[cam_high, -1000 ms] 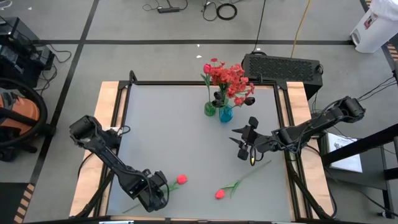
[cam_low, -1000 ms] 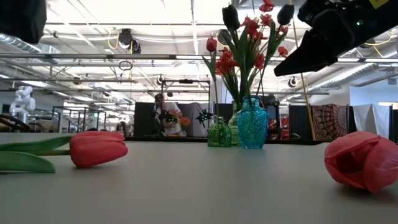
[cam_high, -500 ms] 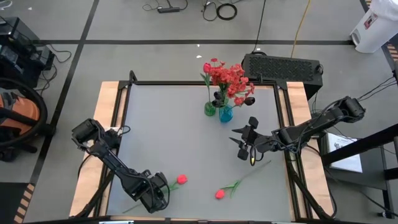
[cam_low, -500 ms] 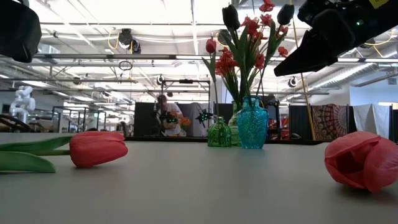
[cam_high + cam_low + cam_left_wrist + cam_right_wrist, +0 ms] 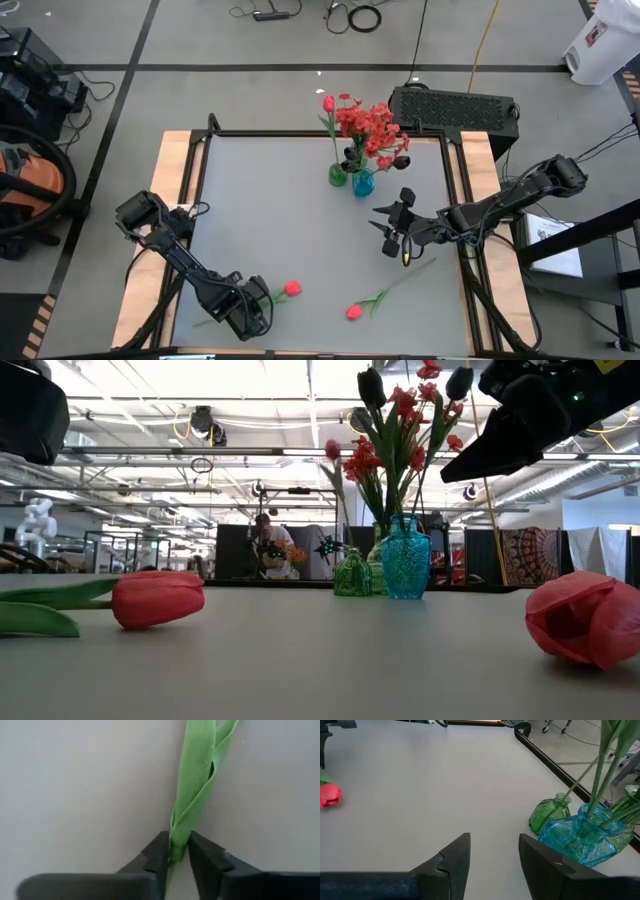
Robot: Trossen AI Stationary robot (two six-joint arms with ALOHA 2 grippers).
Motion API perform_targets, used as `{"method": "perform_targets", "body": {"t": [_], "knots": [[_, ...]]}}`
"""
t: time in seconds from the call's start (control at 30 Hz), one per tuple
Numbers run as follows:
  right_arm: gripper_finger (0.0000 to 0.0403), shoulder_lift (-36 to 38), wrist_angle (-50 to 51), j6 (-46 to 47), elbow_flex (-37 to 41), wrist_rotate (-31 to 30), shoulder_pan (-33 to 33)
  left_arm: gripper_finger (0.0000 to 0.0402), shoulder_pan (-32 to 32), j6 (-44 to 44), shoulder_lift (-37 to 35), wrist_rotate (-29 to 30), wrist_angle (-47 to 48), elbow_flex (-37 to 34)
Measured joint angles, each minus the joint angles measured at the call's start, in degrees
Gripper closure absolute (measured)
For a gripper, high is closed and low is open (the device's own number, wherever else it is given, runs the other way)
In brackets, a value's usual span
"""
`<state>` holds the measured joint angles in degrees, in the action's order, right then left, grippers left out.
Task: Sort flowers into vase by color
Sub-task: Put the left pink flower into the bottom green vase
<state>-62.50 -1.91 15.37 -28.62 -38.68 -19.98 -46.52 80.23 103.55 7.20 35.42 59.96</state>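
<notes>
Two pinkish-red tulips lie flat on the grey table. My left gripper [image 5: 248,312] is shut on the stem of the left tulip [image 5: 292,288], whose bloom [image 5: 156,599] rests on the table top. The other tulip [image 5: 353,312] lies to its right, its stem running toward the table's right edge. A green vase [image 5: 338,176] and a blue vase [image 5: 363,183] stand at the far middle, holding red blossoms, a pink bud and dark buds. My right gripper [image 5: 392,236] hovers open near the vases, holding nothing. My left gripper pinches the tulip's green stem and wrapped leaf [image 5: 178,843] between its two fingertips [image 5: 159,854], some way back from the bloom. The fingers come from above, pointing steeply down, and lie across the stem. The tulip lies on the table.
The table has a dark raised frame [image 5: 205,150] and wooden side strips. A black box [image 5: 452,108] sits beyond the far right corner. Bare grey table [image 5: 270,220] spreads between the vases and the tulips.
My left arm has sunk a little toward the left tulip's stem. The stem's free end has shifted slightly on the table. The pink bud in the vases has swayed a little toward the table's left. My right arm has kept still.
</notes>
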Motion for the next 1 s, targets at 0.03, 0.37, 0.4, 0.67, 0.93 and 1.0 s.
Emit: {"method": "perform_targets", "body": {"t": [0.03, 0.37, 0.4, 0.67, 0.93, 1.0], "knots": [[0.0243, 0.0, 0.0, 0.0, 0.0, 0.0, 0.0, 0.0336, 0.0, -0.1, 0.0, 0.0, 0.0, 0.0], [0.0243, 0.0, 0.0, 0.0, 0.0, 0.0, 0.0, 0.0385, 0.0, -3.0, 0.1, 0.5, -0.5, 0.0], [0.0243, 0.0, 0.0, 0.0, 0.0, 0.0, 0.0, 0.0385, 0.0, -3.1, 0.1, 0.8, -0.5, 0.0], [0.0243, 0.0, 0.0, 0.0, 0.0, 0.0, 0.0, 0.0385, -0.1, -6.7, -0.2, 5.2, -0.6, -0.1], [0.0243, 0.0, 0.0, 0.0, 0.0, 0.0, 0.0, 0.0385, 1.1, -11.5, -0.4, 13.6, -0.1, -0.1], [0.0243, 0.0, 0.0, 0.0, 0.0, 0.0, 0.0, 0.0385, 1.5, -12.5, -0.4, 16.0, 0.1, -0.1]]}}
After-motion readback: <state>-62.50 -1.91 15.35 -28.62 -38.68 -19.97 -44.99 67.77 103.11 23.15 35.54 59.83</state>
